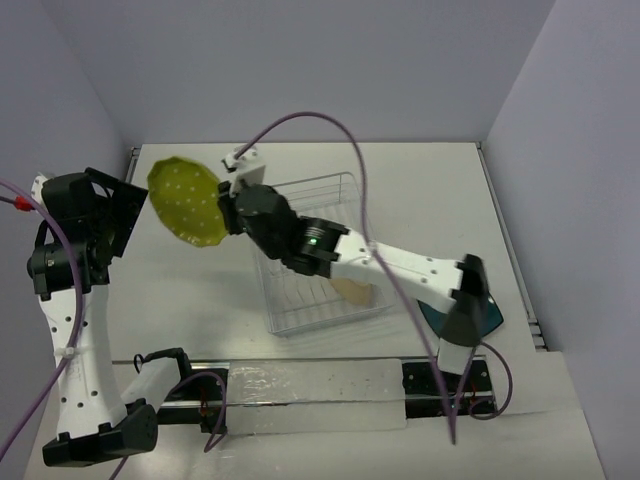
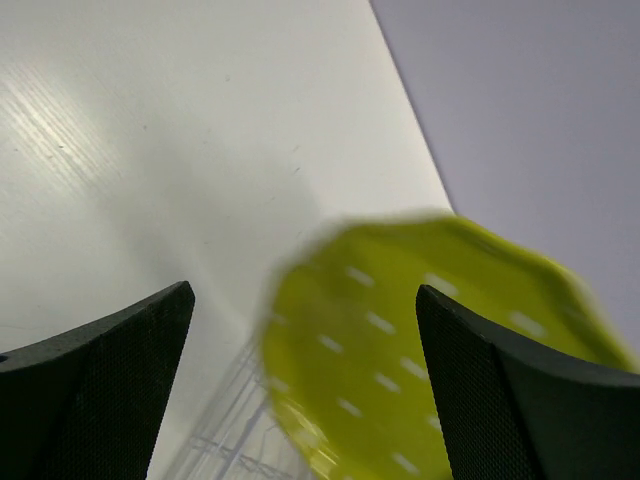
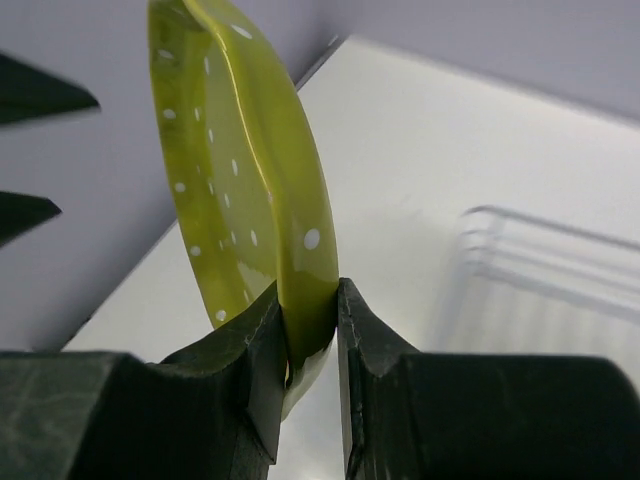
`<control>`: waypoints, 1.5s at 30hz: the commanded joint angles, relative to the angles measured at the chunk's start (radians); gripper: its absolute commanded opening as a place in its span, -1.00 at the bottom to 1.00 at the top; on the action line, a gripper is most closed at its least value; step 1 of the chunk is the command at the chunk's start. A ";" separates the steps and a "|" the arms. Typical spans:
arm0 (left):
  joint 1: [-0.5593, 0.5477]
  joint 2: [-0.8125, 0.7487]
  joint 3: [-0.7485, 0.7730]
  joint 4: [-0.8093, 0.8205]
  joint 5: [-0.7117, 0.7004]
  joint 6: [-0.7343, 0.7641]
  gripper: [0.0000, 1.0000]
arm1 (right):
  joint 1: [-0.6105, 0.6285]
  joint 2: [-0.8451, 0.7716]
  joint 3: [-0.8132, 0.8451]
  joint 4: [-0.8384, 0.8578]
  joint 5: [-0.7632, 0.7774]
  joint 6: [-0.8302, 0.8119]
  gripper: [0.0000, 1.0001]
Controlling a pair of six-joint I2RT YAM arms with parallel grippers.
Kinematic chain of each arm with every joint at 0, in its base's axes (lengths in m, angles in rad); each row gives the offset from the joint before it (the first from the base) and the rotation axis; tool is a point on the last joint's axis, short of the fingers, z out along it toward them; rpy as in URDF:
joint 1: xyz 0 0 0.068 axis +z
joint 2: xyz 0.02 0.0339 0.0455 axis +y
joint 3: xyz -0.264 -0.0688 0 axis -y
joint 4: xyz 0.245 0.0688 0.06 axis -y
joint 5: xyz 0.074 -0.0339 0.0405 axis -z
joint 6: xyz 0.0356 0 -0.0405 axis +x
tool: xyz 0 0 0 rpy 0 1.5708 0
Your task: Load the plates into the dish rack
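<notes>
My right gripper is shut on the rim of the yellow-green dotted plate and holds it on edge in the air, left of the dish rack. In the right wrist view the jaws pinch the plate's lower rim. My left gripper is open and empty, just left of the plate, which appears blurred between its fingers. A beige plate stands in the rack, mostly hidden by my right arm. The dark teal plate lies on the table at the right.
The white wire rack sits mid-table, its blurred wires also showing in the right wrist view. Grey walls close in the table on the left, back and right. A purple cable arches over the rack.
</notes>
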 commanded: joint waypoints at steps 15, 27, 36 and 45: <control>0.003 0.028 -0.143 0.079 0.007 0.088 0.99 | 0.247 -0.201 -0.303 0.316 0.944 -0.772 -1.00; 0.003 0.019 -0.176 0.072 0.018 0.127 0.99 | 0.303 0.120 0.115 -0.916 0.885 0.162 -1.00; 0.002 0.019 -0.167 0.067 0.024 0.144 0.99 | 0.302 0.209 0.230 -1.278 0.976 0.509 -1.00; 0.003 0.024 -0.160 0.080 0.035 0.138 0.99 | 0.289 0.089 0.188 -1.277 1.023 0.498 -1.00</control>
